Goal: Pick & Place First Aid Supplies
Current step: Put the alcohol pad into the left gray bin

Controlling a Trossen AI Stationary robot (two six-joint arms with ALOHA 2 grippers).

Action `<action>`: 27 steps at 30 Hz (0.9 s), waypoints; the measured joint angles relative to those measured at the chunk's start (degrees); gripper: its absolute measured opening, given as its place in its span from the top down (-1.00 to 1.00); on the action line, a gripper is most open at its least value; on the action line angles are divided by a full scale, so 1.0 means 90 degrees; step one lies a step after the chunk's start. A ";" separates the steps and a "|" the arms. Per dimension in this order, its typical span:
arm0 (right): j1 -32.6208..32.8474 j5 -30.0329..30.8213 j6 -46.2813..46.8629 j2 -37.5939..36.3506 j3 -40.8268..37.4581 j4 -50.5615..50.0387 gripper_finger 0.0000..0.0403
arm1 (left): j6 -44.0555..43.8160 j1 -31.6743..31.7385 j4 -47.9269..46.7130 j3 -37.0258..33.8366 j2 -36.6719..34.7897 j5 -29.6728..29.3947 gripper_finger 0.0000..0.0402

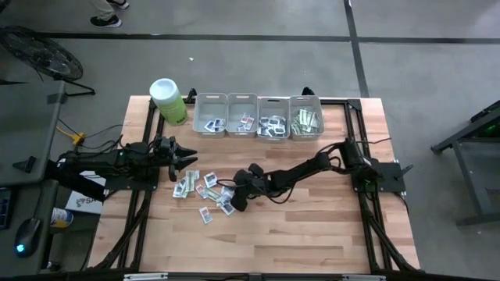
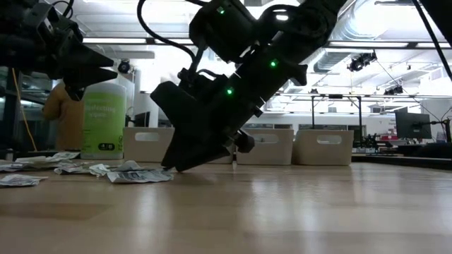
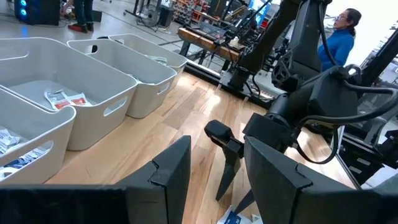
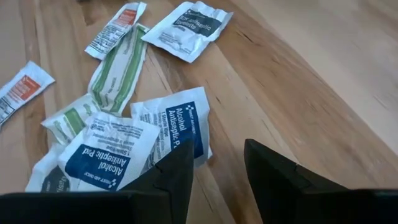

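The right gripper point(image 1: 232, 201) is down at the tabletop in the middle of the packets point(image 1: 205, 192), its fingers point(image 4: 166, 180) narrowly parted with bare wood between them and nothing held; one finger sits just beside a blue-printed alcohol pad point(image 4: 180, 127). The left gripper point(image 1: 187, 158) hangs above the table just beyond the pile's bin-side edge, its jaws spread and empty. The packets lie scattered on the table point(image 1: 312, 226) well short of the four bins point(image 1: 258, 117), which already hold others.

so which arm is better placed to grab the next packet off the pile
Right. The right gripper is down at the table, open, beside the blue-and-white alcohol pad packets; the left gripper hangs higher, off the pile's edge.
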 joint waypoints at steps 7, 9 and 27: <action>0.0020 -0.0091 -0.0096 0.0000 0.0000 0.0033 0.32 | 0.0000 -0.0002 0.0000 0.0001 0.0000 -0.0002 0.25; 0.0023 -0.0097 -0.0122 0.0000 0.0000 0.0036 0.32 | 0.0001 0.0000 0.0000 0.0000 0.0000 -0.0002 0.25; 0.0063 -0.0368 -0.0466 0.0002 -0.0015 0.0278 0.84 | 0.0002 -0.0001 0.0000 0.0000 0.0000 -0.0012 0.25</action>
